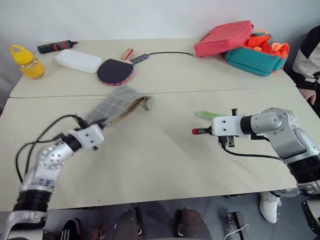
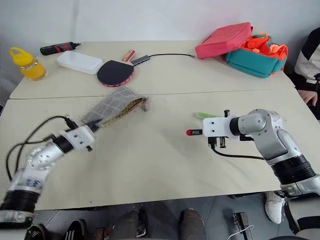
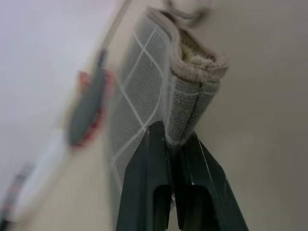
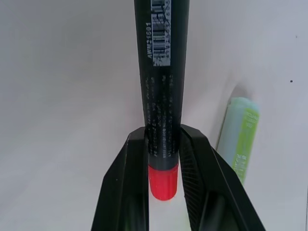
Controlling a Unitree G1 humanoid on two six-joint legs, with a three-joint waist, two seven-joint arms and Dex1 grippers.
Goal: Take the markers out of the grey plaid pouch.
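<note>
The left gripper (image 1: 102, 121), low at the left over the bench (image 1: 165, 165), points level toward the middle, and its jaws are clamped on an edge of the grey plaid pouch (image 1: 117, 104), which hangs tilted above the bench. In the left wrist view the pouch mouth gapes and a pale lining shows. The right gripper (image 1: 202, 131) reaches in from the right, angled down, with narrow jaws holding a marker (image 4: 161, 72) whose red end points left. The right wrist view shows printed text on the marker and a green stick (image 4: 239, 137) lying just beside it.

Woven cloth pouch (image 3: 149, 91); matt plastic marker (image 4: 161, 96)
</note>
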